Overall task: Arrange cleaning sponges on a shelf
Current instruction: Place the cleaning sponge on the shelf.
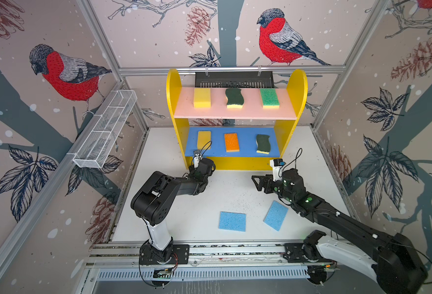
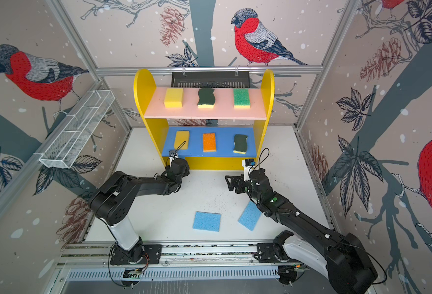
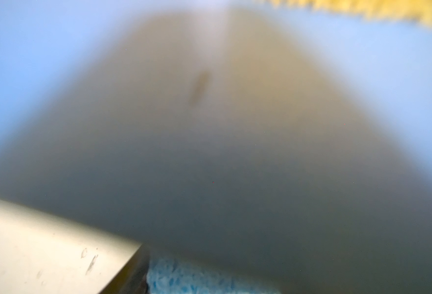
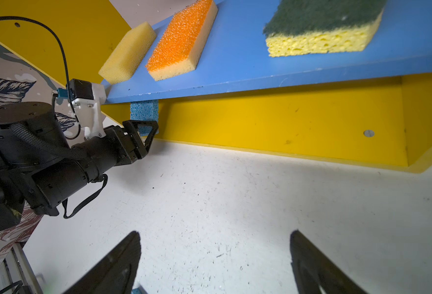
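Though beneath blue board [image 4: 235, 61], light-blue sponge [image 4: 143, 112] upright.

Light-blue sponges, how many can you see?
3. One straight sponge and one angled sponge lie flat on the white table. A third sponge stands under the blue board of the shelf, at the left end effector. More could hide there.

Shelf's [image 1: 297, 84] pink board [image 1: 250, 112] holds 3 sponges [image 1: 202, 98], blue board [image 1: 246, 142] 3.

Blk arms [image 1: 174, 185], wht lower links
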